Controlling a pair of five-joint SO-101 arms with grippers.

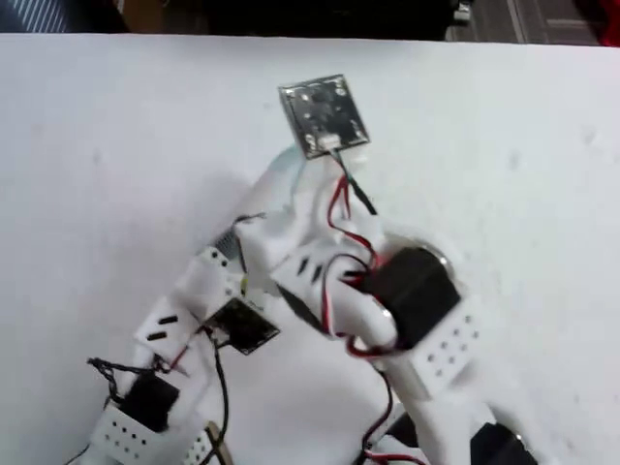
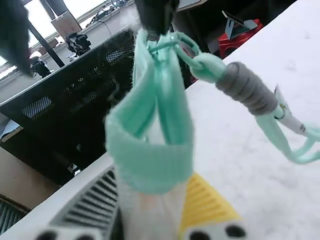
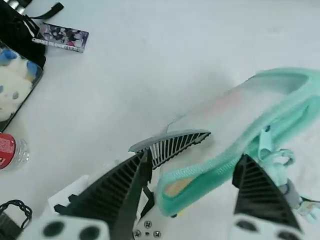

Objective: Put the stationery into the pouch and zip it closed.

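The mint-green pouch (image 3: 260,100) is held up off the white table, its side translucent. One end (image 2: 155,150) of it is pinched in my left gripper (image 2: 150,200), which is shut on it between a grey ribbed finger (image 3: 172,142) and a yellow one (image 2: 205,205). The zipper pull (image 2: 245,87), a mint cord with a grey wrap, hangs off the slider toward the other end. My right gripper (image 3: 195,160) stands open, its black ribbed fingers (image 3: 120,192) straddling the pouch's zipper edge close to the pull (image 3: 274,156). From above, both arms meet over the pouch (image 1: 281,167) and hide most of it.
Beyond the pouch in the right wrist view lie a small printed packet (image 3: 62,36), a tin with a blue and white figure (image 3: 12,82) and a red-labelled bottle (image 3: 7,150). Dark racks and a table edge (image 2: 75,95) lie behind the pouch.
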